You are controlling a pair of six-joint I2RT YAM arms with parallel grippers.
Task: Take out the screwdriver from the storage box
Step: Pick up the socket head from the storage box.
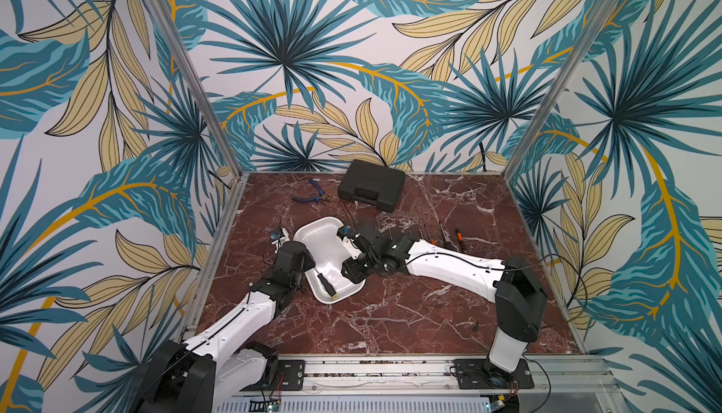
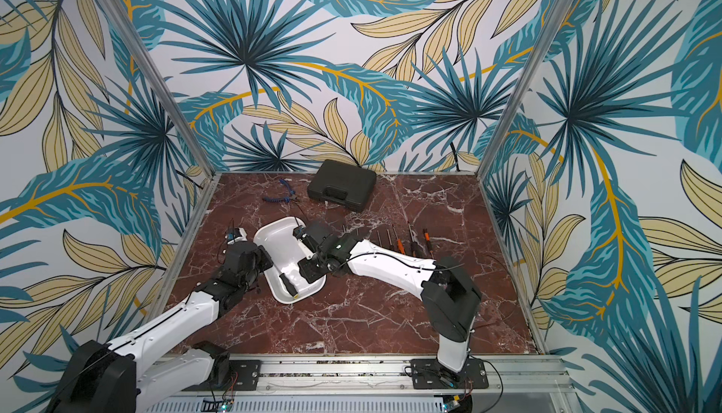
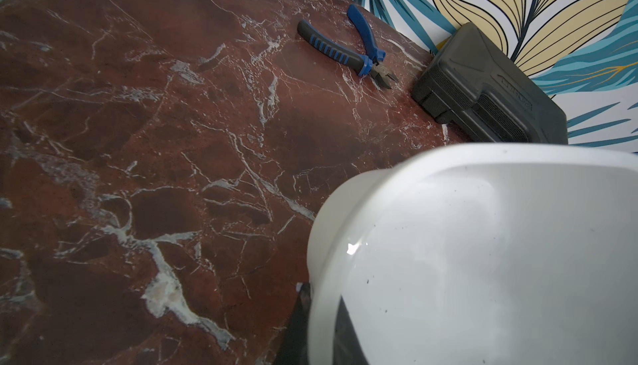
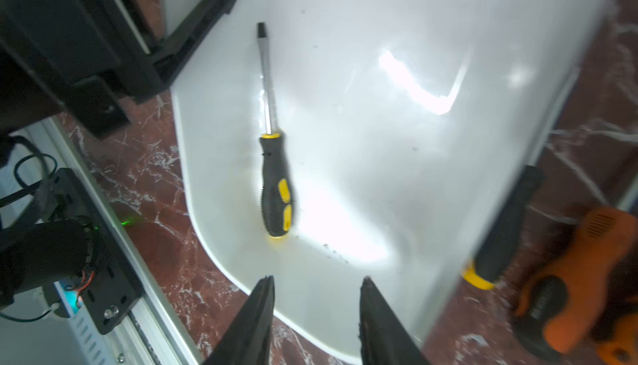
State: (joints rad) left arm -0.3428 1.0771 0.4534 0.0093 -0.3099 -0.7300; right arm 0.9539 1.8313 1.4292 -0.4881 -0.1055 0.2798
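The white storage box [image 1: 314, 232] [image 2: 273, 235] lies on the marble table, left of centre in both top views. One screwdriver [image 1: 326, 284] [image 2: 289, 285] with a black-and-yellow handle rests inside it near the front end. In the right wrist view the screwdriver [image 4: 275, 180] lies flat on the box floor [image 4: 379, 35]. My left gripper [image 3: 322, 318] is shut on the box's left rim [image 3: 321, 242], one finger outside and one inside the wall. My right gripper [image 4: 317, 278] [image 1: 353, 270] hangs open over the box's front right part, clear of the screwdriver's handle, nothing between its fingers.
A black hard-shell case [image 1: 371, 190] and blue-handled pliers [image 1: 312, 196] lie at the back. Several screwdrivers [image 1: 441, 235] lie in a row right of the box, behind my right arm. A black-and-yellow handle [image 4: 504, 228] and an orange tool [image 4: 587, 270] sit just outside the box wall.
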